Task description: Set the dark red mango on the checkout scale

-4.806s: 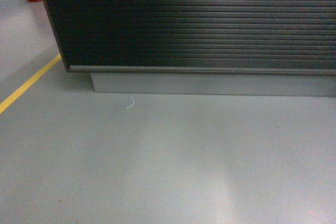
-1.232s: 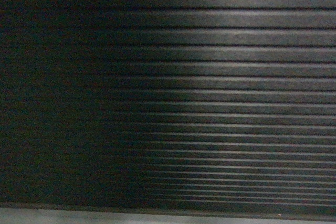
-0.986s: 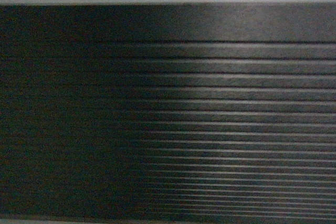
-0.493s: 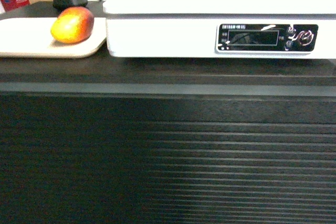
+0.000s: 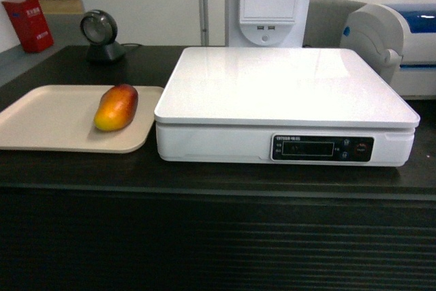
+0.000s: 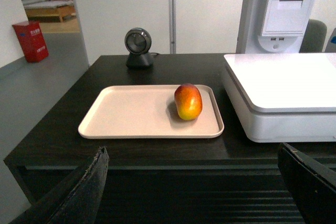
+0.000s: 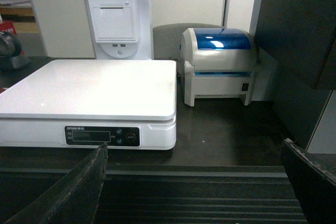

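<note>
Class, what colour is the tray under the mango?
The flat rounded-corner tray is pale beige; the left wrist view shows it best.

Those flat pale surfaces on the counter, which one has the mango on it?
The beige tray, left of the scale. The dark red mango lies near its right edge; the scale's glossy white platform is bare.

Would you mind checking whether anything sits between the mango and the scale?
Nothing visible does. The mango lies on the tray, and only the tray's low rim and a narrow strip of counter separate it from the scale.
</note>
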Tool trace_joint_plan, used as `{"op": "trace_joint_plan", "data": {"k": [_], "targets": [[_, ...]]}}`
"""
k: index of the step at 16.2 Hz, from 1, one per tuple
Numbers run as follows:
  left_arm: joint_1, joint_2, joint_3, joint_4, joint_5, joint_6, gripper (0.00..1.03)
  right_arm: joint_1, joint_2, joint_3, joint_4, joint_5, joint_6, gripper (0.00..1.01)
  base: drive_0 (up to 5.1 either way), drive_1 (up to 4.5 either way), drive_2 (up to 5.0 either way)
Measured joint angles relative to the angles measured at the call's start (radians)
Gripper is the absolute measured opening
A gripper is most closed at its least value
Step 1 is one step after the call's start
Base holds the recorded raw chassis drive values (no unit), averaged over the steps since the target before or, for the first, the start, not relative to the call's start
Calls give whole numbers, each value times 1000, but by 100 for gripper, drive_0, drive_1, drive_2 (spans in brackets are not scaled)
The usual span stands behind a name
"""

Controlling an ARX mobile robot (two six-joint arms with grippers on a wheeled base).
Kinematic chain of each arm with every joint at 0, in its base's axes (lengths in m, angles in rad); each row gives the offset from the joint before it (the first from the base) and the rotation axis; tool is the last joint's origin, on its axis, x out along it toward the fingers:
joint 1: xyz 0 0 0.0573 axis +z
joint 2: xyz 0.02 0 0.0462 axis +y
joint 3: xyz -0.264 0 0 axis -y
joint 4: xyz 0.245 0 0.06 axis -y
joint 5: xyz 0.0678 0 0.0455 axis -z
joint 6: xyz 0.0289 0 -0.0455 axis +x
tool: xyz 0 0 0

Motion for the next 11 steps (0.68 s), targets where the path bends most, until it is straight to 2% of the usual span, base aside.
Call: {"op": "trace_joint_plan", "data": {"k": [11], "targets": [[0, 0, 0, -3, 0, 0, 98, 0, 0, 0, -5, 0, 1, 98, 0, 0, 0]]}}
